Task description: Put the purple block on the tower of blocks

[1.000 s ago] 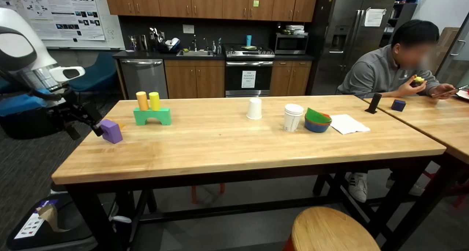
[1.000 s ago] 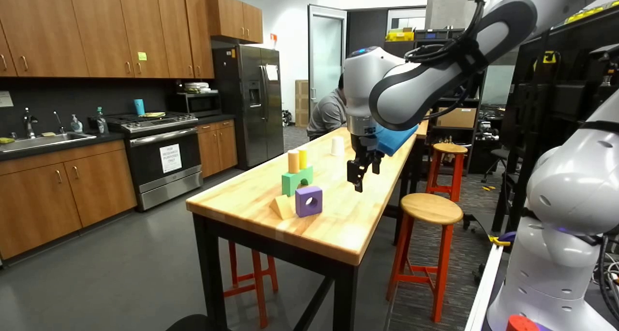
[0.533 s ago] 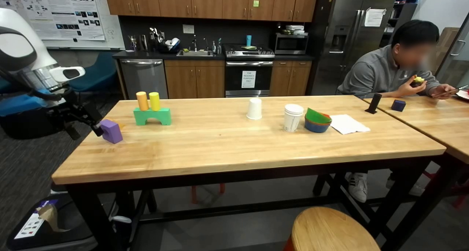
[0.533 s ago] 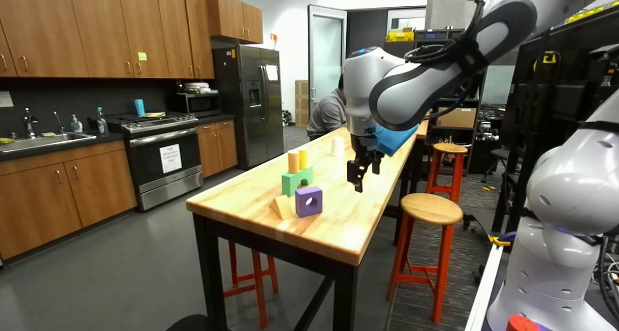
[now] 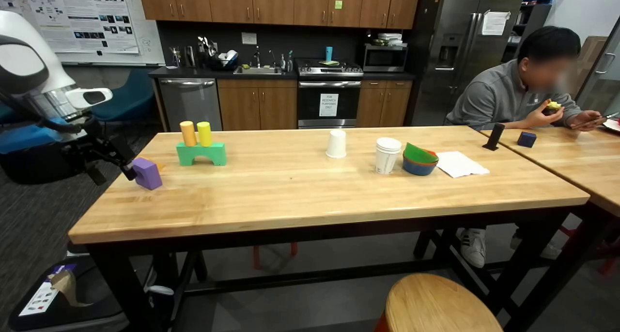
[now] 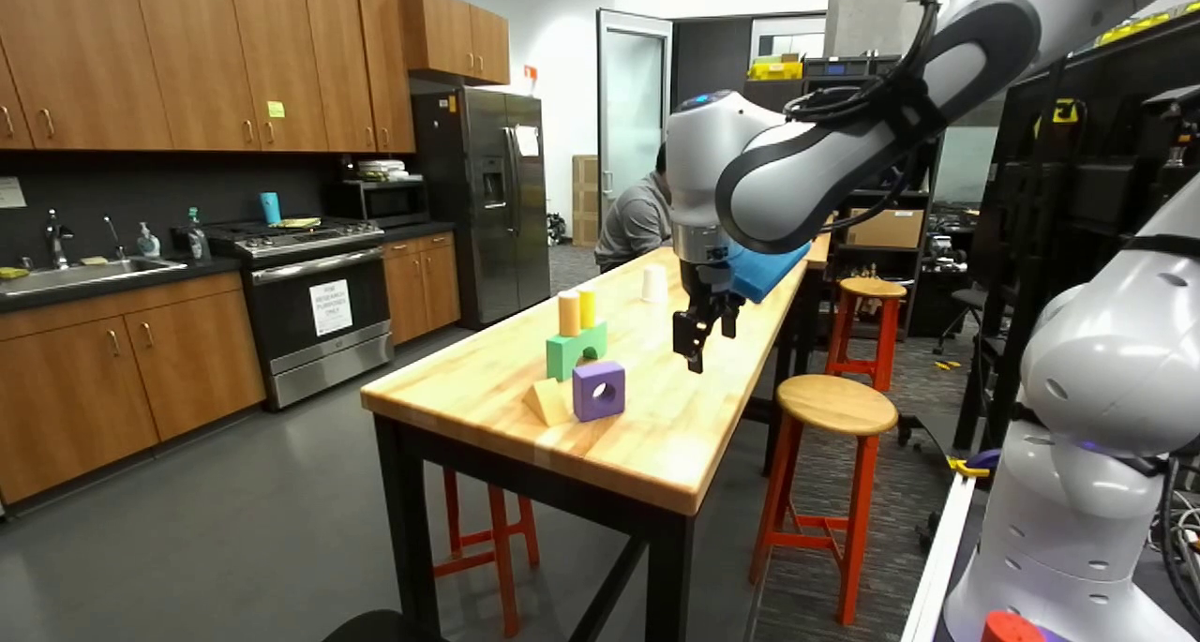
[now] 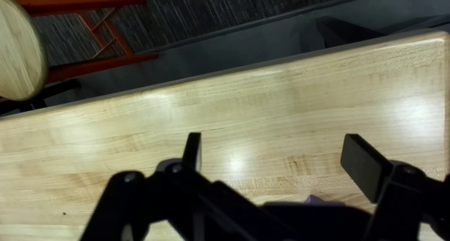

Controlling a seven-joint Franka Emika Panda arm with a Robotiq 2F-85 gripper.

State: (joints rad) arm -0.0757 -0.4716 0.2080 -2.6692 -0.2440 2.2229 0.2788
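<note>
The pincer [image 7: 276,156] is hanging empty; its jaws are standing far apart, presumably for straddling the purple block [image 6: 588,403] near the counter's [image 6: 647,450] short edge; the tower of blocks [image 6: 566,353] is resting farther in, likely leaving room.

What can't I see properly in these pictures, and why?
Hidden: purple block, all but a corner, by the gripper in the wrist view.
Hidden: most of the wedge-shaped block, by the purple block in an exterior view.
Blurred: person's face, in an exterior view.
Cut off: wooden stool, by the bottom edge of an exterior view.
Too small: print on the poster, in an exterior view.
</note>
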